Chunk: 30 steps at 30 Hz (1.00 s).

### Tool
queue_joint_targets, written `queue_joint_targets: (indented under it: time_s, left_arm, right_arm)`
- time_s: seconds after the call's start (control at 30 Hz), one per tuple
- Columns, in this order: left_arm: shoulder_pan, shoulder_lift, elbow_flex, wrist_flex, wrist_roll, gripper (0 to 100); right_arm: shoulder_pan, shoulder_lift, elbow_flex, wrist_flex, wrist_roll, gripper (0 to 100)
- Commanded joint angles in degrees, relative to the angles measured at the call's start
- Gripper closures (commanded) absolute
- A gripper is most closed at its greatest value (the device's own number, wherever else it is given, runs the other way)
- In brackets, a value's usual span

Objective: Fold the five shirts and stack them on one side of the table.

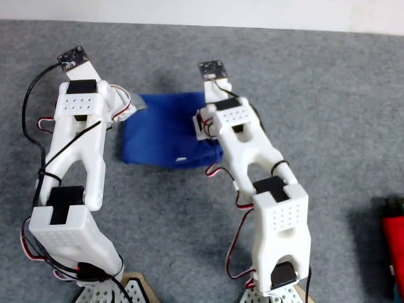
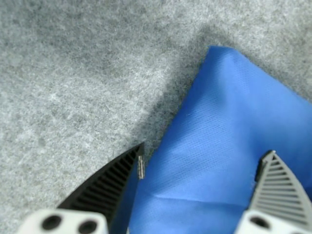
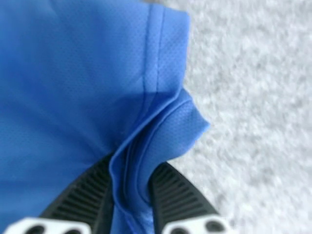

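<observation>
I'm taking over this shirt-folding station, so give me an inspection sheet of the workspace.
Surface: grey felt-like table cover.
Job's things: one blue shirt, partly folded, mid-table.
Also in view: red item at the picture's right edge, cut off.
Grippers: left gripper open, fingers straddling the shirt's edge; right gripper shut on a shirt fold.
Cables: black and red wires along both arms.
Surroundings: pale strip beyond the far edge.

My left arm (image 1: 79, 145) is stretched forward from its base with the wrist tipped down, and my left gripper (image 2: 205, 150) has its jaws spread wide apart. My right arm (image 1: 252, 158) is extended alongside it, and my right gripper (image 3: 130, 183) is pinched tight on a raised fold of the blue shirt (image 3: 73, 73).
</observation>
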Motion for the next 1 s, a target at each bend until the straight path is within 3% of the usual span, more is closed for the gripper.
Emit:
queue_joint_targets:
  time_s: [0.0, 0.2, 0.47, 0.63, 0.97]
  left_arm:
    - [-0.7, -0.4, -0.2, -0.7, 0.4, 64]
    - [-0.7, -0.4, -0.2, -0.7, 0.4, 64]
    - [-0.7, -0.4, -0.1, -0.7, 0.4, 64]
    - [-0.5, -0.4, 0.6, -0.9, 0.4, 64]
    - [-0.3, -0.4, 1.7, -1.6, 0.4, 64]
  right_arm:
    - [5.4, -0.5, -5.8, 6.0, -0.4, 99.1]
    - [12.9, -3.1, -14.2, 10.5, -0.4, 99.1]
    - [21.8, -17.2, -24.8, 23.1, 2.6, 99.1]
    - [31.7, -26.4, -28.1, 30.2, 5.8, 99.1]
    - [54.3, -33.8, -28.4, 31.2, 8.2, 99.1]
